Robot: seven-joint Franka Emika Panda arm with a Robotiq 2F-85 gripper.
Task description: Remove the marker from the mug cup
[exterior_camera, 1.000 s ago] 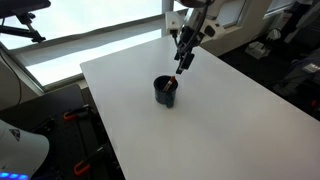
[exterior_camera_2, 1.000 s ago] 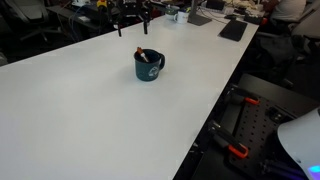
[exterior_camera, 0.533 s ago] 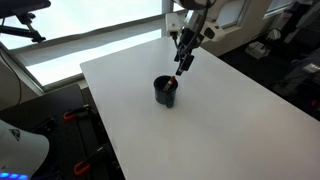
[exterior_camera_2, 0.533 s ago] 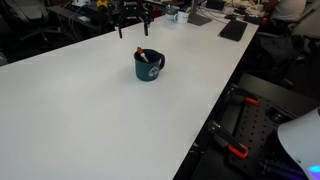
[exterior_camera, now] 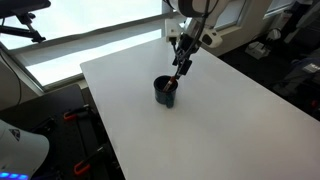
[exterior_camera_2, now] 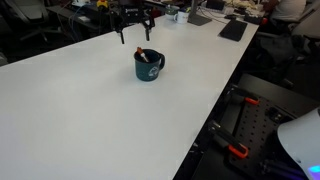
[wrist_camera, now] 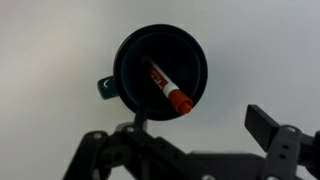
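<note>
Approach step being worked: pincer [wrist_camera: 185, 152] being held apart, empty, above mug [wrist_camera: 117, 70]. Marker [wrist_camera: 165, 88] leaning inside mug, just below pincer. Next: straight descent being called for, red end between jaws.

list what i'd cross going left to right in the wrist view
mug handle → marker → gripper finger
</note>
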